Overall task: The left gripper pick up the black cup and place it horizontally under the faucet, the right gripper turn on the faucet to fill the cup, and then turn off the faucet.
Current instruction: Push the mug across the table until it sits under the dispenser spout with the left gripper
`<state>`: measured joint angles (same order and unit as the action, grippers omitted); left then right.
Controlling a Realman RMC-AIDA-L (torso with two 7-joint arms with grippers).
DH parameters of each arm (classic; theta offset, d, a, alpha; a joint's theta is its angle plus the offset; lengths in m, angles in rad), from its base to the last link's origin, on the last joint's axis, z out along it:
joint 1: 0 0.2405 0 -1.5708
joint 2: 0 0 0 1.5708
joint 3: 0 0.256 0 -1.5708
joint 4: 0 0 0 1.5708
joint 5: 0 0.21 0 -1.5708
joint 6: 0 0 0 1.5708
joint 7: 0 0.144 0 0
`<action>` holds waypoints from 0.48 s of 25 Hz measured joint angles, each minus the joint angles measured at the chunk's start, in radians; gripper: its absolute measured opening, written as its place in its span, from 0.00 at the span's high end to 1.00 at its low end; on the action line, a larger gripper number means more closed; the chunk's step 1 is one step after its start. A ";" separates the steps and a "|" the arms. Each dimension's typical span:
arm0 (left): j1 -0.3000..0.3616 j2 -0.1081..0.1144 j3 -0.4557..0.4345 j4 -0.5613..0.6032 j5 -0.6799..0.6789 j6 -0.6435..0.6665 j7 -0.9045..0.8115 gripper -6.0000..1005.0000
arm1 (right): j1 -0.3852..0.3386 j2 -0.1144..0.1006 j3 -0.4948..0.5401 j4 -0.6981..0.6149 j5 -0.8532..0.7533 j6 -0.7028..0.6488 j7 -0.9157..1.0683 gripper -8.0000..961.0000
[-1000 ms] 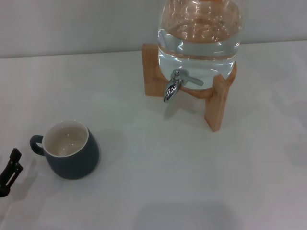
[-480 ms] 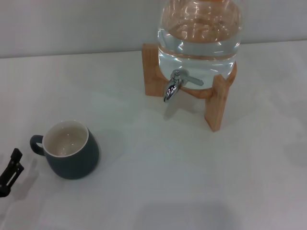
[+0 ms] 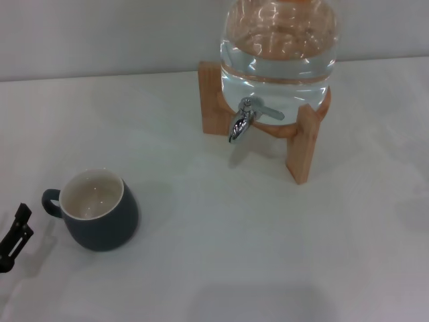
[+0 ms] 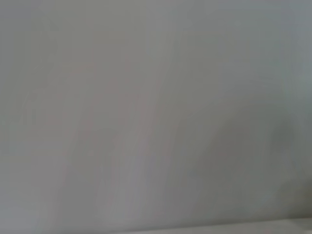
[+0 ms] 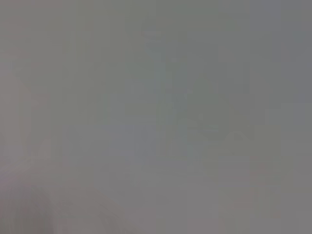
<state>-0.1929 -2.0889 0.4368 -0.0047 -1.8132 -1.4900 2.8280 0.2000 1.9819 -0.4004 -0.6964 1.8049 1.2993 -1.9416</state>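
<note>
The black cup stands upright on the white table at the near left, its cream inside showing and its loop handle turned toward the left edge. Just left of that handle, a black part of my left gripper pokes in at the picture's edge, apart from the cup. The chrome faucet juts from the clear water jar at the far middle, its flat lever pointing right, and no water runs from it. My right gripper is out of view. Both wrist views show only a blank pale surface.
The jar sits in a wooden stand whose legs flank the faucet. The white table stretches bare between the cup and the stand. A pale wall runs along the back.
The left gripper's visible part has shifted very slightly at the left edge. The cup, the faucet and the jar have not moved.
</note>
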 joint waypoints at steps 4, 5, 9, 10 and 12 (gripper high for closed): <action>-0.003 0.000 -0.001 -0.005 -0.003 0.034 -0.001 0.11 | 0.002 0.000 0.000 0.000 -0.001 -0.002 0.000 0.13; -0.006 0.000 -0.001 -0.007 -0.003 0.049 -0.002 0.11 | 0.003 0.000 0.000 0.000 -0.001 -0.002 0.000 0.13; -0.017 0.000 0.001 -0.011 0.000 0.087 -0.002 0.11 | 0.005 0.000 0.000 0.000 -0.004 -0.003 0.000 0.13; -0.019 0.000 0.001 -0.011 0.001 0.092 -0.002 0.11 | 0.006 0.001 0.000 0.000 -0.005 -0.003 0.000 0.13; -0.024 0.000 0.001 -0.013 0.001 0.102 -0.003 0.11 | 0.006 0.001 0.000 0.000 -0.005 -0.003 0.000 0.13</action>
<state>-0.2164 -2.0893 0.4381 -0.0177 -1.8118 -1.3883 2.8251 0.2065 1.9832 -0.4004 -0.6964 1.8000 1.2965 -1.9420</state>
